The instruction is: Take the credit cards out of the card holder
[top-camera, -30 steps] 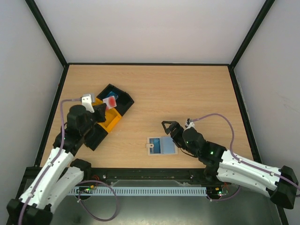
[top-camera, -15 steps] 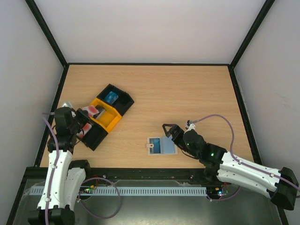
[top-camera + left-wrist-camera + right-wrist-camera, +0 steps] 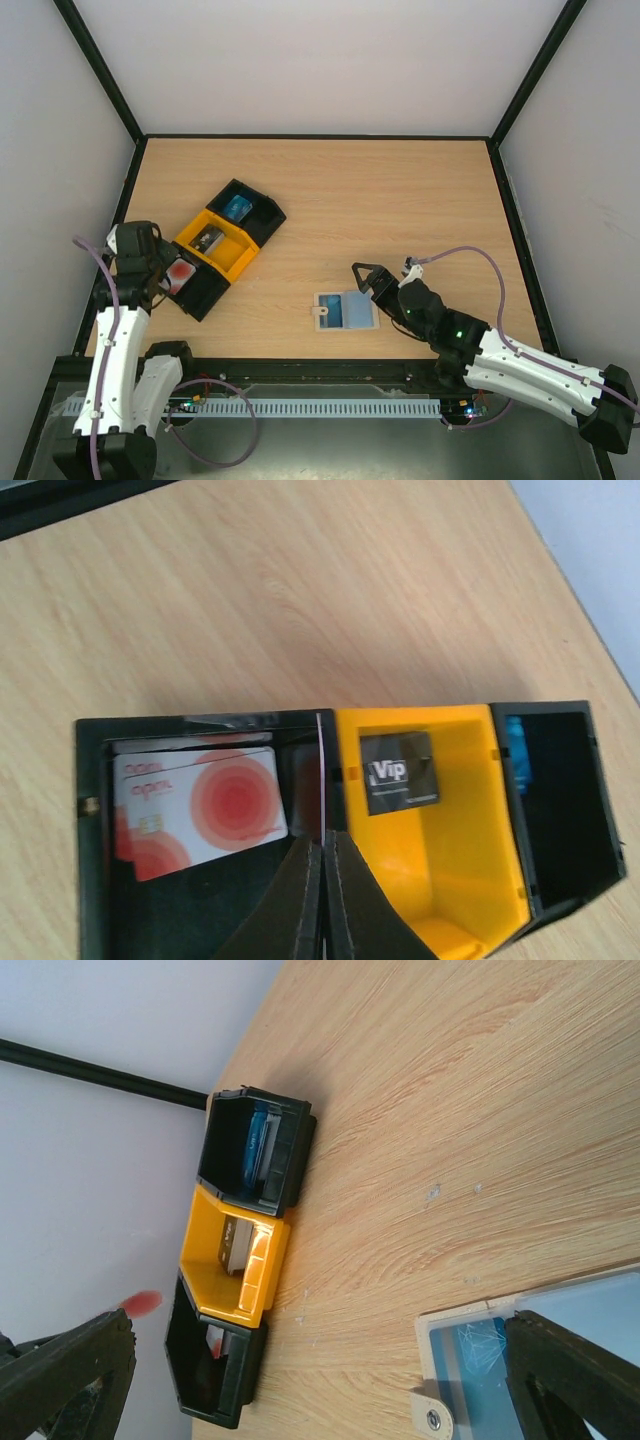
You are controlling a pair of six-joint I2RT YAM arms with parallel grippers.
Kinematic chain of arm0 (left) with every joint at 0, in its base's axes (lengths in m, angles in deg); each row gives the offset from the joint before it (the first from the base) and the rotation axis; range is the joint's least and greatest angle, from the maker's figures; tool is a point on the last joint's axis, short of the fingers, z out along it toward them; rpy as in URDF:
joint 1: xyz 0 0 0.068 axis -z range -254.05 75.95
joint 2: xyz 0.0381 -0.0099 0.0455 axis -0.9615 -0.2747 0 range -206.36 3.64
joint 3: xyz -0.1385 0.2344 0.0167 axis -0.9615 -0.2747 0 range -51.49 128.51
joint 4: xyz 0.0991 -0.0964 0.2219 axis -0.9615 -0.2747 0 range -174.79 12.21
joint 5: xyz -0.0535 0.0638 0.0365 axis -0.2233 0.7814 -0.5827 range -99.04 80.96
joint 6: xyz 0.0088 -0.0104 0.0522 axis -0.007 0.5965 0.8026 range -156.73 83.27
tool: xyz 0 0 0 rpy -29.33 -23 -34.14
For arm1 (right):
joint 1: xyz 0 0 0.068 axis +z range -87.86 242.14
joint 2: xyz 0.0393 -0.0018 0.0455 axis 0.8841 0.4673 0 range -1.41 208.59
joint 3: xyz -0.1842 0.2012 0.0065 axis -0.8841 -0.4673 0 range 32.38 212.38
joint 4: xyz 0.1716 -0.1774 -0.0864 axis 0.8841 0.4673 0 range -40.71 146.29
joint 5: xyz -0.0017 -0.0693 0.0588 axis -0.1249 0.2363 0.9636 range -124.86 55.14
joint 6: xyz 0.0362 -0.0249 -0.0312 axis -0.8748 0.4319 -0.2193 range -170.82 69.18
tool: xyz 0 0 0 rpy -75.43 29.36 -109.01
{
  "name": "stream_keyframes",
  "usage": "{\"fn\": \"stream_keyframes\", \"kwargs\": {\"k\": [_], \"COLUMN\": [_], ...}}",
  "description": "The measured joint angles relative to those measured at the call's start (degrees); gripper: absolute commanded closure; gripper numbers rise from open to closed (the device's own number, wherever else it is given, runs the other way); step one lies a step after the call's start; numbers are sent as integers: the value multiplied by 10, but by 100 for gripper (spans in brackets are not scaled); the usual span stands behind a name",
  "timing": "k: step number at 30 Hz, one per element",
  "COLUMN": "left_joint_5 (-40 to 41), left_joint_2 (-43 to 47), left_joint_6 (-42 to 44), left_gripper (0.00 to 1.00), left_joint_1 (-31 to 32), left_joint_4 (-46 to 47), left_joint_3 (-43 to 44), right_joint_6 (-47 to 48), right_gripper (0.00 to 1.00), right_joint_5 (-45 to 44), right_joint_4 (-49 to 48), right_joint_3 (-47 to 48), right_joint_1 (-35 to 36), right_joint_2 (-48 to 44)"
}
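**Credit cards (image 3: 195,805) at the tray — drop-off step in hand**

Top view: the left fingers (image 3: 163,277) hang over the near black compartment (image 3: 197,290), with red cards just ahead of them. The card holder (image 3: 347,311) lies flat on the desk (image 3: 400,200), well apart from them and just beside the right fingers (image 3: 360,272), which are spread wide on nothing.

Left wrist: the fingers are pressed together, and a thin pale line (image 3: 322,770) runs straight out from between the tips — most likely one more card, pinched and seen edge-on. Two red-ringed cards lie stacked left of the tips. The yellow compartment (image 3: 440,860), holding a black Vip card (image 3: 400,772), lies to their right.

Right wrist: the holder's tab end sits between the wide-open fingers, nearer the right one, and I see no contact. Whether any card remains inside, I cannot tell.

My reading: the tips line up with the divider, so the next move calls for a small shift left and then opening. After that, the right fingers may need to pin the holder.
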Motion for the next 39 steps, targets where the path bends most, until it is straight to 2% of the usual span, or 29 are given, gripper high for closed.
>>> {"fn": "stream_keyframes", "kwargs": {"k": [4,14,23,39], "left_joint_5": [17,-9,-35,-42], "left_joint_2": [7,-4,-14,-59], "left_joint_6": [-10,-22,3,27], "left_gripper": [97,97,97,97], "left_joint_1": [-1,-3,-16,-29], "left_joint_4": [-20,-4,71,132], "left_joint_3": [-4,-68,-102,-134], "right_joint_6": [1,0,-6,-37], "right_gripper": [2,2,2,2], "right_joint_5": [0,-1,-1,-12], "right_joint_4": [0,4,5,19], "right_joint_3": [0,-3,-12,-48], "right_joint_1": [0,0,0,0], "right_joint_2": [0,0,0,-53]}}
